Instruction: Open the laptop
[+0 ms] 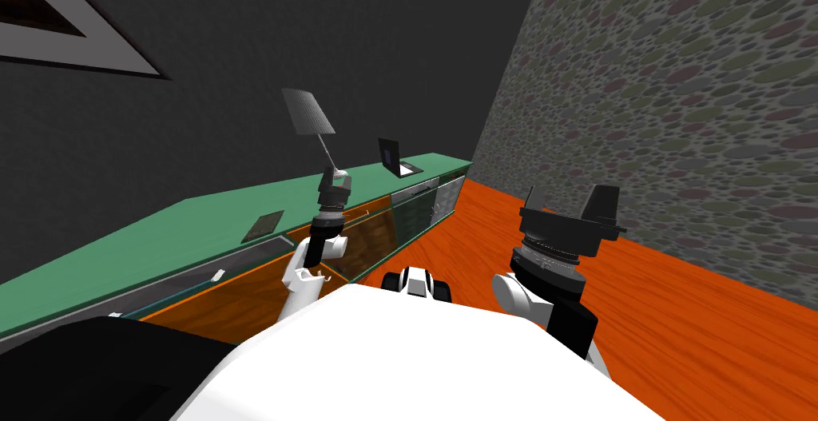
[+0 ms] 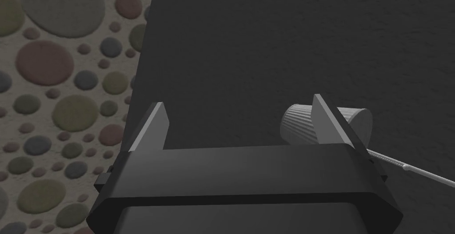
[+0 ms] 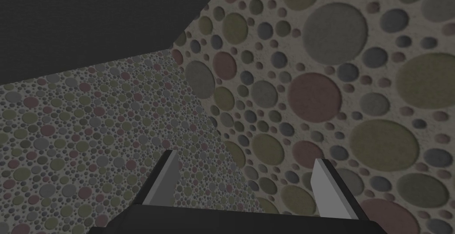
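Observation:
A small dark laptop [image 1: 391,156] stands at the far end of the green counter [image 1: 160,240], its lid raised upright over a pale base. A flat dark slab [image 1: 262,225] lies nearer on the same counter. My left gripper [image 1: 336,174] is held up in front of the counter, short of both, pointing at the dark wall; in the left wrist view the gripper [image 2: 240,120] is open and holds nothing. My right gripper [image 1: 569,200] hovers over the orange floor, away from the counter, and in the right wrist view the gripper [image 3: 244,178] is open and holds nothing.
A lamp with a grey shade [image 1: 307,111] [image 2: 355,120] on a thin stem stands on the counter just beyond my left gripper. Cabinets run below the counter. A pebble-patterned wall [image 1: 679,121] bounds the orange floor [image 1: 703,336] on the right.

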Robot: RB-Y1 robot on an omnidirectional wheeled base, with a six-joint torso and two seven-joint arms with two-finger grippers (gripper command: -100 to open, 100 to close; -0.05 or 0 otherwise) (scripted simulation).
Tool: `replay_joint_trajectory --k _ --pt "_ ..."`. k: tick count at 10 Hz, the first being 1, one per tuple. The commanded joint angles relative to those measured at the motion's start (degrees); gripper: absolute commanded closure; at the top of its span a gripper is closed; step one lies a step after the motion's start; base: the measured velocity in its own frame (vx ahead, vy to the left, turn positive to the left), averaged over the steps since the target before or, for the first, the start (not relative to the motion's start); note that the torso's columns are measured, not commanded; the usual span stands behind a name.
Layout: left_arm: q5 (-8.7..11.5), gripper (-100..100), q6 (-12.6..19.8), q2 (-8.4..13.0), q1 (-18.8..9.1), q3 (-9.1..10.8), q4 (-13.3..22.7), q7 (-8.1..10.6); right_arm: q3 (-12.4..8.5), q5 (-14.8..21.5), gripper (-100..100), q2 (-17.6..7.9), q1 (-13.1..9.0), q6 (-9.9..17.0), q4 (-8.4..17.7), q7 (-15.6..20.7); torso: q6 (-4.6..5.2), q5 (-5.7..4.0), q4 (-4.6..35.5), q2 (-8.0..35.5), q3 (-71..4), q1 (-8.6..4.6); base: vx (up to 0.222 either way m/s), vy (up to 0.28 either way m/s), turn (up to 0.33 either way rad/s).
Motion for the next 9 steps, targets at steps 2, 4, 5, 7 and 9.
replay_joint_trajectory --k 2,4,5,7,9 --pt "-0.9 -100 4.15 1.66 -4.18 4.12 4.44 2.9 0.0 0.0 0 0.0 0.0 0.0 0.0 0.0 0.0 -0.04 0.0 0.01 0.0 -0.15 0.032 -0.131 -0.064" --pt "-1.62 -100 7.26 2.95 -7.78 7.55 8.34 5.24 0.0 0.0 0 0.0 0.0 0.0 0.0 0.0 0.0 0.0 0.02 0.05 0.03 -0.01 0.032 -0.114 -0.09" --pt "-1.62 -100 7.26 2.95 -7.78 7.55 8.38 5.24 0.0 0.0 0 0.0 0.0 0.0 0.0 0.0 0.01 -0.02 -0.01 -0.04 -0.02 -0.12 0.036 -0.095 -0.031" --pt "-2.38 -100 10.54 4.4 -11.42 11.12 12.21 7.68 0.0 0.0 0 0.0 0.0 0.0 0.0 0.0 0.01 -0.01 0.0 0.01 0.0 -0.04 0.041 -0.105 -0.088" --pt "-2.76 -100 12.22 5.17 -13.49 12.94 14.78 8.92 0.0 0.0 0 0.0 0.0 0.0 0.0 0.0 0.0 -0.08 -0.03 -0.09 -0.06 -0.28 0.055 -0.138 -0.071"
